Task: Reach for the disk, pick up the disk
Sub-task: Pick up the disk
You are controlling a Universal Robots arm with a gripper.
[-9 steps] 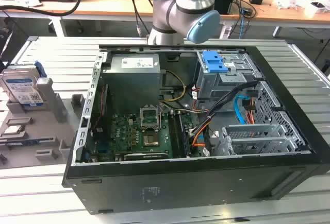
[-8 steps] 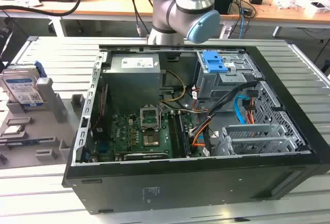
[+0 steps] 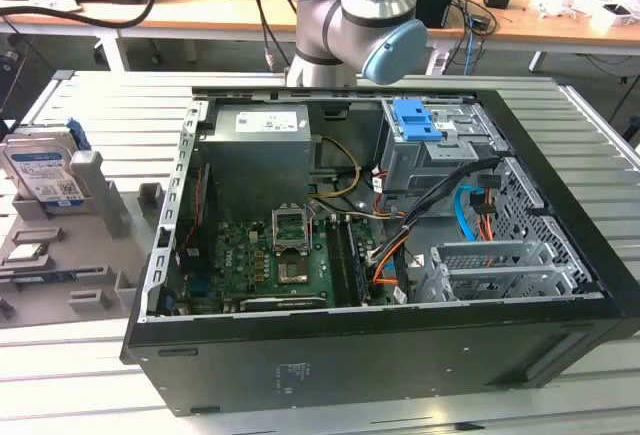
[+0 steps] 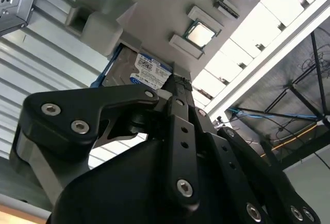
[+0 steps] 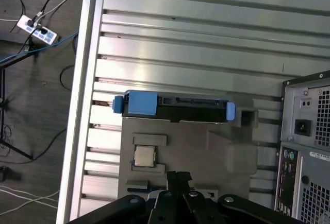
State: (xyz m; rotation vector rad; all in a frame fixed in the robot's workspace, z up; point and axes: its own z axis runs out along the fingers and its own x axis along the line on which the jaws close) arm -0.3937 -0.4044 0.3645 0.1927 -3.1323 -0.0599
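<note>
The disk (image 3: 40,170) stands on edge in the grey fixture (image 3: 95,245) at the exterior view's left, silver with a white-and-blue label and blue side rails. The first wrist view looks down on its thin dark edge (image 5: 191,108), with blue rail ends at both sides. My gripper (image 5: 179,178) hangs well above the fixture, off to one side of the disk and clear of it. Its fingers (image 4: 178,87) are shut together with nothing between them. In the second wrist view the disk's label (image 4: 149,69) peeks out just past the fingertips.
A processor chip (image 5: 144,156) lies in a pocket of the fixture (image 5: 216,147). The open computer case (image 3: 400,255) fills the middle of the slatted metal table (image 3: 100,105), with a blue clip (image 3: 415,120) inside. Cables and a power strip (image 5: 36,31) lie on the floor.
</note>
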